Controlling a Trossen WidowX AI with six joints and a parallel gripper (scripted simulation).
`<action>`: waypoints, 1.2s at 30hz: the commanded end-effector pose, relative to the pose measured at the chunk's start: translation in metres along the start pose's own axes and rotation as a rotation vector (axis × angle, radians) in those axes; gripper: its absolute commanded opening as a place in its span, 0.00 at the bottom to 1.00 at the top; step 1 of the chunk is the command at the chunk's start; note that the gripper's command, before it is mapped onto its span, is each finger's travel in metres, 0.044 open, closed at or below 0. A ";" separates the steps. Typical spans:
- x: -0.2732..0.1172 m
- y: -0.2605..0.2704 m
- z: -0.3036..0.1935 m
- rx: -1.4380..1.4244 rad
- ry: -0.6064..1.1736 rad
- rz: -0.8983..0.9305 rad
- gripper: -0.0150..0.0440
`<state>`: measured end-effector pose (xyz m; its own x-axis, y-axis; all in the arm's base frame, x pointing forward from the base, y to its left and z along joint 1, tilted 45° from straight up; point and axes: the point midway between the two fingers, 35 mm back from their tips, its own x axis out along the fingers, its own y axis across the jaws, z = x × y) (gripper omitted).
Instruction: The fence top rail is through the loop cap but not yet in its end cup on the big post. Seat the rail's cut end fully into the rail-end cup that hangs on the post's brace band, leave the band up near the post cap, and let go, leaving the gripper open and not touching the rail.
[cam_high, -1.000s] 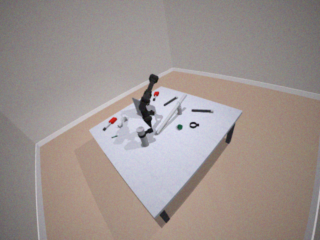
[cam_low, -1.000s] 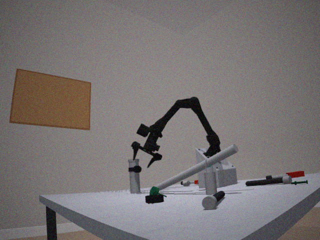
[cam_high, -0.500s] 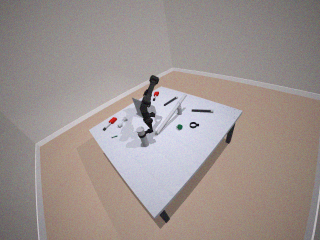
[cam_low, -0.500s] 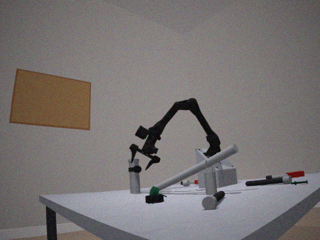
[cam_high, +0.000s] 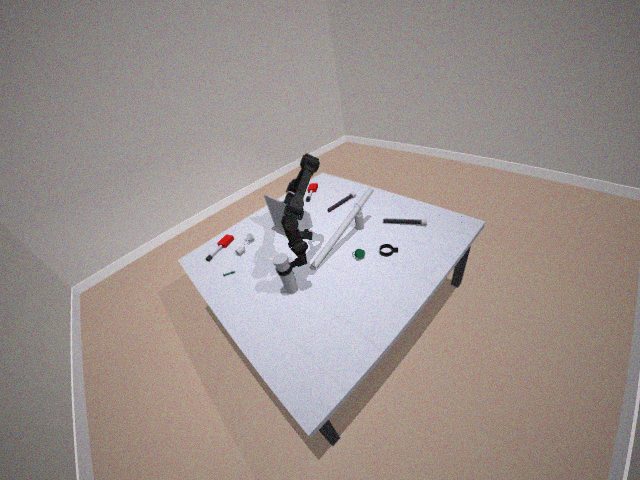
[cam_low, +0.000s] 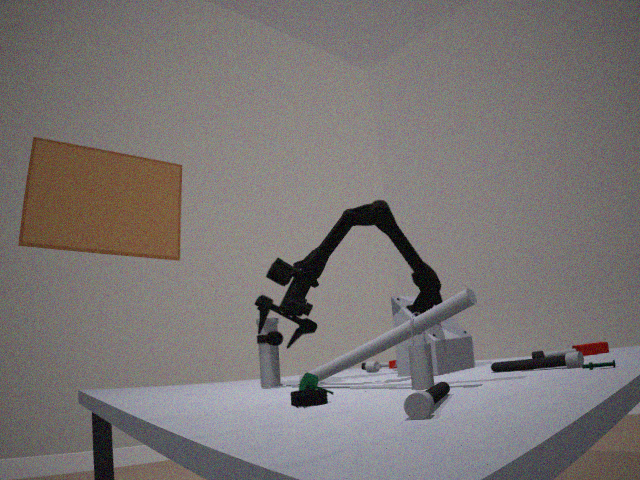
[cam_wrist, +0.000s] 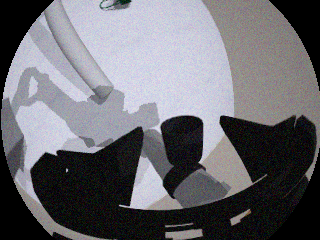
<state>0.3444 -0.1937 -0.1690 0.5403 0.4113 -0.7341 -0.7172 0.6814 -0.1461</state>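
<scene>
Exterior view is showing the claw (cam_high: 298, 259) (cam_low: 274, 339) (cam_wrist: 183, 124) hanging beside the big post (cam_high: 287, 276) (cam_low: 269, 364) (cam_wrist: 202, 187), its fingers spreading wide and gripping nothing. The black rail-end cup (cam_low: 273, 338) (cam_wrist: 182, 140) is sticking out from the brace band (cam_high: 285, 272) (cam_low: 261, 339) (cam_wrist: 172, 182), which is circling the post high up, near its top. In the wrist view the cup is appearing between the spread fingers; whether either finger is touching it, I cannot tell.

The pale rail (cam_high: 341, 232) (cam_low: 382, 342) (cam_wrist: 75, 50) is slanting across the smaller post (cam_high: 359, 219) (cam_low: 421, 361), passing through the loop cap at that post's top. Its cut end is pointing down low near the bench (cam_high: 330, 330) (cam_low: 206, 418) (cam_wrist: 165, 60), lying outside the cup and below it, while its other end is rising past the smaller post. The claw is standing apart from the rail.

Out on the bench, a green piece (cam_high: 359, 253) (cam_low: 309, 381) (cam_wrist: 117, 4) is lying between the rail and a black ring (cam_high: 382, 253) (cam_low: 309, 397). A dark rod (cam_high: 403, 221) is resting beyond the smaller post, and a red-handled tool (cam_high: 225, 240) is lying on the opposite side of the arm (cam_high: 295, 206) (cam_low: 336, 232).
</scene>
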 end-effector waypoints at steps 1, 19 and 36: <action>0.006 -0.002 -0.001 0.002 0.005 -0.004 1.00; 0.025 0.000 0.000 0.002 0.003 -0.005 0.64; 0.021 0.006 -0.001 -0.067 -0.036 -0.004 0.25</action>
<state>0.3535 -0.1804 -0.1859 0.5508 0.4285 -0.7162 -0.7367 0.6529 -0.1759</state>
